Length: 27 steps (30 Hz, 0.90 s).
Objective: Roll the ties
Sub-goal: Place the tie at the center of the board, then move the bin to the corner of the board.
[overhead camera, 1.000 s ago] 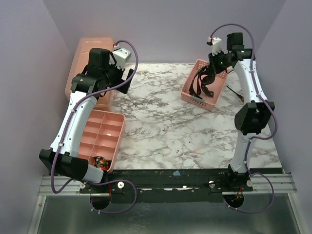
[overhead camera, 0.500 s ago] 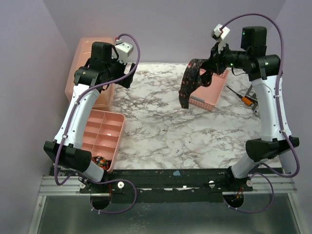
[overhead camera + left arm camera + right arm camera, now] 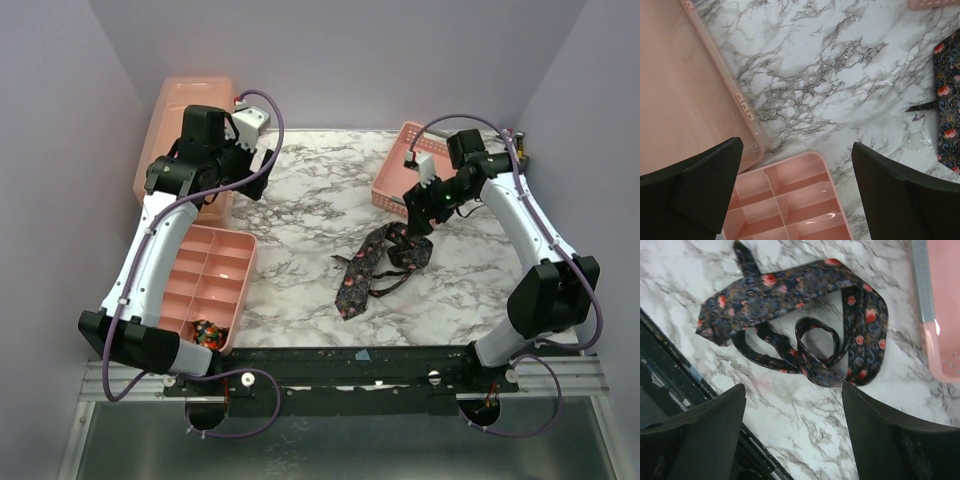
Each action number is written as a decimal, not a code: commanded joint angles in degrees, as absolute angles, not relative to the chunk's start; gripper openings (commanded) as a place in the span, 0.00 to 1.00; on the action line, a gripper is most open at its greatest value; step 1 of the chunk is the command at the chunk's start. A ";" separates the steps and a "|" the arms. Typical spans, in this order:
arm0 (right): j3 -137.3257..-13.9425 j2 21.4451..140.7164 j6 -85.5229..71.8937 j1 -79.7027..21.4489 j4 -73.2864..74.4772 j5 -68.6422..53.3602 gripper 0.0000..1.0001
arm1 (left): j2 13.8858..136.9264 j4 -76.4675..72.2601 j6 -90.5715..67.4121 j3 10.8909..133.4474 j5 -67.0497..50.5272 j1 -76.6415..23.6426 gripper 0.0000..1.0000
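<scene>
We see one tie lying unrolled on the marble desk. It is a loose tangle of loops right of the middle, with its wide end pointing toward the near edge. Our right tool hovers well above the far loops, fingers spread wide and holding nothing. Our left tool hangs spread as well, over the desk near the pink compartment tray and well apart from the tie. A pink basket stands just behind the right tool.
</scene>
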<state>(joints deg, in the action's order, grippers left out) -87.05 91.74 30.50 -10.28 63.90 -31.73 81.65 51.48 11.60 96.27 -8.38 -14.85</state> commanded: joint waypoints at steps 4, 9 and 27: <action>-84.06 95.59 25.70 -2.67 57.14 -17.81 0.67 | 77.08 50.75 13.55 92.69 -9.65 -14.78 0.99; -83.69 100.40 27.10 -0.43 50.74 -8.48 0.50 | 75.17 51.08 14.58 90.72 -11.93 -13.89 0.99; -106.39 118.78 23.64 -6.60 49.20 -28.21 0.51 | 74.18 47.29 16.33 84.93 -22.89 -12.69 0.98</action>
